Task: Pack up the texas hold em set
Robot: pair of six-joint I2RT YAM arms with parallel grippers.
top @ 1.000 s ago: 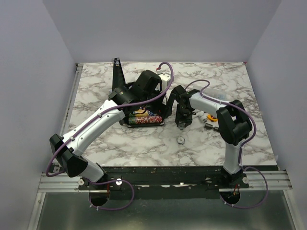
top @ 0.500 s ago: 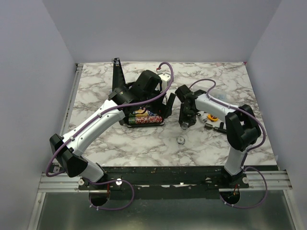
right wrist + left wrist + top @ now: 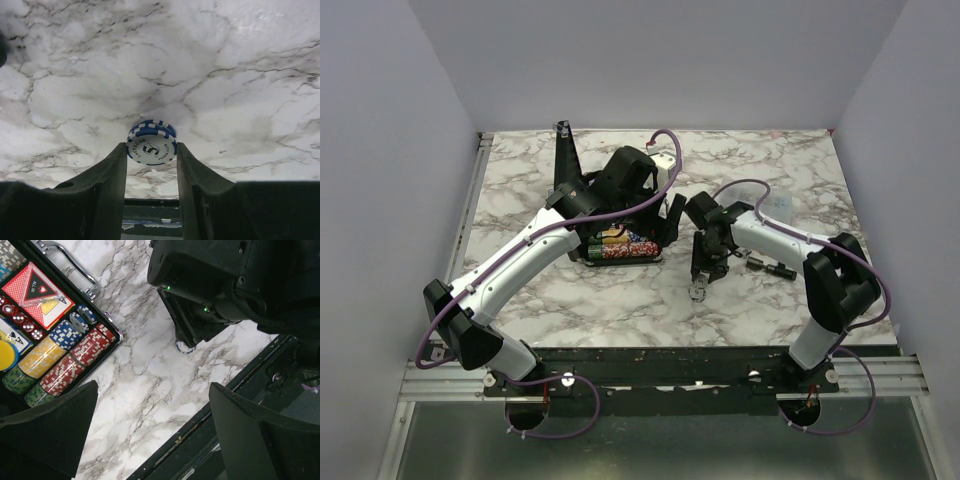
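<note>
The black case (image 3: 620,246) lies open at mid-table, its lid (image 3: 566,160) standing up. In the left wrist view it holds rows of coloured chips (image 3: 65,357), red cards with a red triangle (image 3: 37,290), red dice and a yellow disc (image 3: 6,354), and the metal handle (image 3: 75,265) shows. My left gripper (image 3: 155,435) hovers open and empty over the case's right edge. My right gripper (image 3: 151,150) is just above the table, its fingers touching both sides of a small stack of blue-and-white chips (image 3: 151,145), which also shows in the top view (image 3: 699,290).
A black tool (image 3: 772,266) lies right of my right gripper. A faint clear plastic box (image 3: 776,205) sits behind it. The table's front edge and black rail (image 3: 210,420) run close below the chips.
My right gripper has swung from beside the case towards the near edge with the blue chips. The left arm has not moved.
</note>
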